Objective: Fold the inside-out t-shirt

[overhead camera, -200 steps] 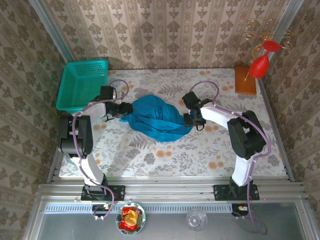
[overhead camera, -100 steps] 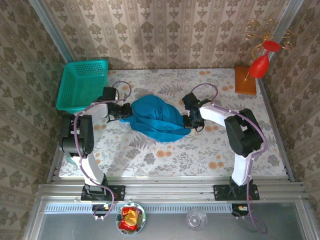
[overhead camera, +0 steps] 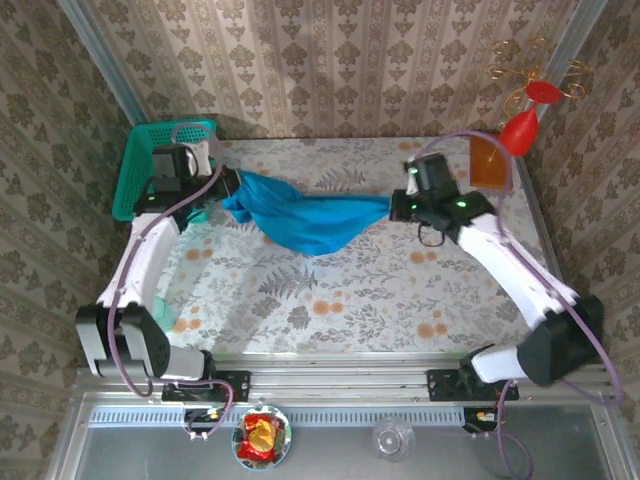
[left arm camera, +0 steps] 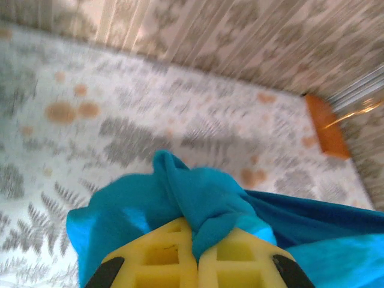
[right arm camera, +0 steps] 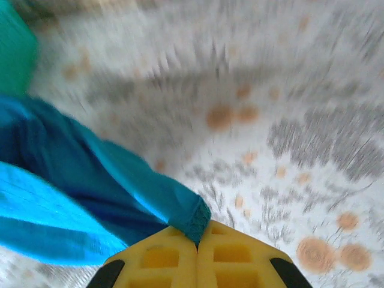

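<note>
Sagging soft teal t-shirt [overhead camera: 305,222], bunched ends clamped in left fingers [left arm camera: 153,259], right fingers [right arm camera: 157,258].

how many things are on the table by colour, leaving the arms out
blue: 1, t-shirt
teal: 1, basket
orange: 1, block
red: 2, ornament pieces standing on the block
mint green: 1, thing at the left front
total: 6

We see the left gripper [overhead camera: 228,187] and right gripper [overhead camera: 395,206], which flanked the bunched t-shirt [overhead camera: 305,220] at mid-table a second ago, now pinched shut on its two ends and lifted well off the table. The cloth is now stretched into a long band, its left end beside the basket [overhead camera: 150,175].
</note>
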